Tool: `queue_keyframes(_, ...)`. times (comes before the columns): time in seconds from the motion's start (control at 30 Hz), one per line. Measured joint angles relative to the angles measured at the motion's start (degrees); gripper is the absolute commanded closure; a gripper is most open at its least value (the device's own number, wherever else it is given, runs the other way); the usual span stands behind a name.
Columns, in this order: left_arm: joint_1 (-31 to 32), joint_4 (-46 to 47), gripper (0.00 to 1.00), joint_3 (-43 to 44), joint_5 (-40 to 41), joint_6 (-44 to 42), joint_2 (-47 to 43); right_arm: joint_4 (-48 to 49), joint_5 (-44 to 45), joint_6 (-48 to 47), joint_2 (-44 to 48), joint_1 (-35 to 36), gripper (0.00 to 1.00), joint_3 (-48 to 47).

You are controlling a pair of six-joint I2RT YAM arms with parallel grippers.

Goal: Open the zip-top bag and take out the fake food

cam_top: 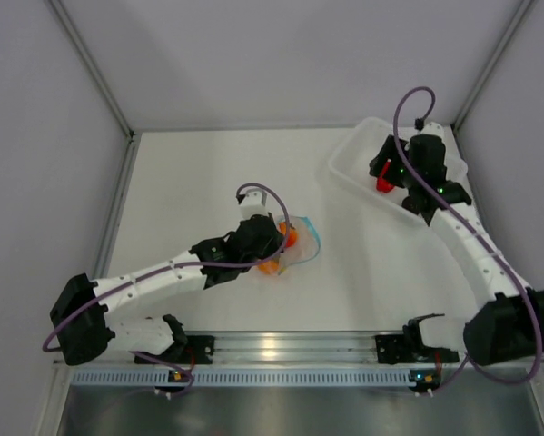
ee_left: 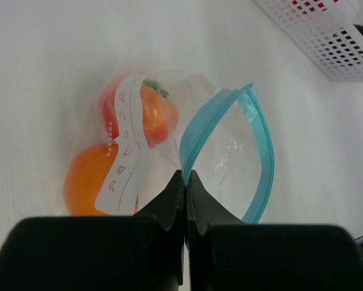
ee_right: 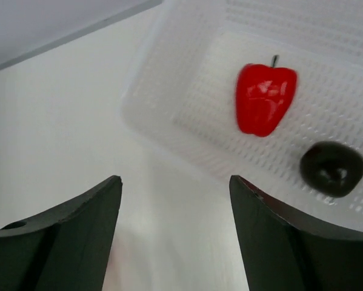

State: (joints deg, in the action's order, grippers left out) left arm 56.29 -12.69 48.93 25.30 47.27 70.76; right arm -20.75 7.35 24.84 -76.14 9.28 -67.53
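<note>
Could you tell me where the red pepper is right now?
The pepper lies in the white tray, far right in the top view, beside the dark piece, below the open right gripper.

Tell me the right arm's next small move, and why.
Probably swing the right gripper, open at the tray, toward the zip-top bag. The left gripper pinches its gaping mouth, two orange fruits sit inside, and the red pepper and dark piece already lie in the tray.

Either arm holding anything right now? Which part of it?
Left gripper is shut on the zip-top bag, pinching its mouth edge at the blue zip strip. Right gripper is open, holding nothing.
</note>
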Motion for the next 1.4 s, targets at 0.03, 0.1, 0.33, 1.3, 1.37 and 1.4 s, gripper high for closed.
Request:
queue_keyframes(0.03, 0.0, 0.4, 1.00, 0.0, 0.0, 0.6, 0.0, 0.9, -1.0, 0.6, 3.5, 1.8, 0.35, 2.4)
queue_keyframes(0.1, 0.0, 1.3, 1.00, 0.0, 0.1, 2.0, 0.0, 3.1, -3.8, 2.4, 10.2, 6.5, 0.45, 7.4)
queue_keyframes(0.33, 0.0, 6.2, 1.00, -1.9, 0.9, 6.9, -0.6, 9.2, -8.8, 10.0, 21.0, 21.5, 0.56, 22.2)
queue_keyframes(1.3, 0.0, 13.2, 1.00, -5.2, -2.4, 13.2, 2.7, 15.6, 15.8, 5.7, -3.4, 44.3, 0.53, 18.6)
queue_keyframes(1.37, -0.1, 13.1, 1.00, -5.2, -2.6, 13.0, 3.1, 16.7, 16.7, 4.0, -5.4, 44.1, 0.51, 17.8)
queue_keyframes(1.4, -0.2, 13.1, 1.00, -5.2, -2.6, 12.8, 3.2, 17.4, 17.2, 3.1, -6.2, 44.0, 0.51, 17.6)
